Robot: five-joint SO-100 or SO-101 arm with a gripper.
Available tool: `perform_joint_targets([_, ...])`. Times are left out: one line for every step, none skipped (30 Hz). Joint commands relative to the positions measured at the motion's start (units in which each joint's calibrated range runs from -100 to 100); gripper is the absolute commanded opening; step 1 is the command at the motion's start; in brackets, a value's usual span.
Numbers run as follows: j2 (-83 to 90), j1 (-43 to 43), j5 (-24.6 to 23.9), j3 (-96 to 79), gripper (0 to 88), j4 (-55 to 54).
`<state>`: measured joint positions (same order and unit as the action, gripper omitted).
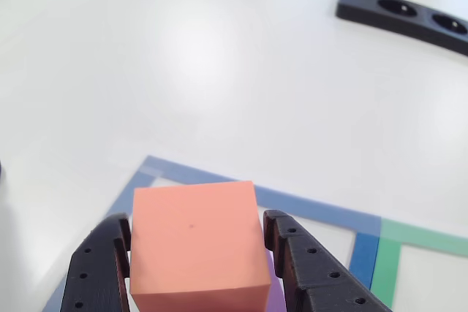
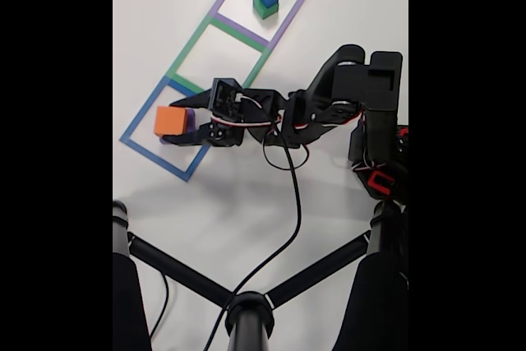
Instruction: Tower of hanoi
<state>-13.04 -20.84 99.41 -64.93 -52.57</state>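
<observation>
Fingers of your gripper (image 1: 196, 253) are clamping the orange cube (image 1: 195, 246) at lower centre; in the fixed view it is sitting over the blue square (image 2: 136, 142) at left, a purple block (image 2: 190, 123) showing beneath.

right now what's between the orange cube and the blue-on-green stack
In the fixed view, only the empty green-taped square lies between the orange cube and the stack.

Three taped squares (image 2: 220, 53) run in a diagonal row on the worktop (image 2: 345, 6). A cube (image 2: 169, 121) sits between the hand's (image 2: 191, 123) fingers over the lower-left square; two stacked cubes (image 2: 266, 1) stand in the upper-right one.
</observation>
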Motion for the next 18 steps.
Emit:
perform_joint_targets([0.6,-0.1,0.6,0.5,19.9,-1.8])
perform_joint_targets([0.6,0.0,0.6,0.5,19.9,-1.8])
perform_joint_targets([0.6,0.1,0.6,0.4,19.9,-1.8])
perform_joint_targets([0.6,0.1,0.6,0.3,20.3,-1.9])
perform_joint_targets([0.7,0.1,0.6,0.2,20.7,-1.9])
perform_joint_targets([0.7,0.1,0.6,0.0,21.4,-2.2])
perform_joint_targets([0.7,0.2,0.6,-0.1,22.7,-2.5])
perform_joint_targets([0.8,0.2,0.6,-0.3,23.7,-2.8])
perform_joint_targets([1.0,0.2,0.6,-0.3,24.4,-3.1])
perform_joint_targets([1.3,0.2,0.6,-0.3,24.6,-3.2])
perform_joint_targets([1.9,0.1,0.6,-0.3,25.4,-3.2])
perform_joint_targets([2.7,0.1,0.6,-0.3,26.1,-3.2])
perform_joint_targets([3.8,0.0,0.6,-0.5,26.3,-3.0])
perform_joint_targets([5.0,-0.1,0.6,-0.5,26.3,-2.8])
perform_joint_targets([6.5,-0.2,0.6,-0.5,25.8,-2.5])
perform_joint_targets([8.2,-0.3,0.6,-0.5,25.2,-1.7])
perform_joint_targets([10.3,-0.5,0.6,-0.3,24.6,-0.3])
perform_joint_targets([12.6,-0.5,0.6,0.3,23.1,1.5])
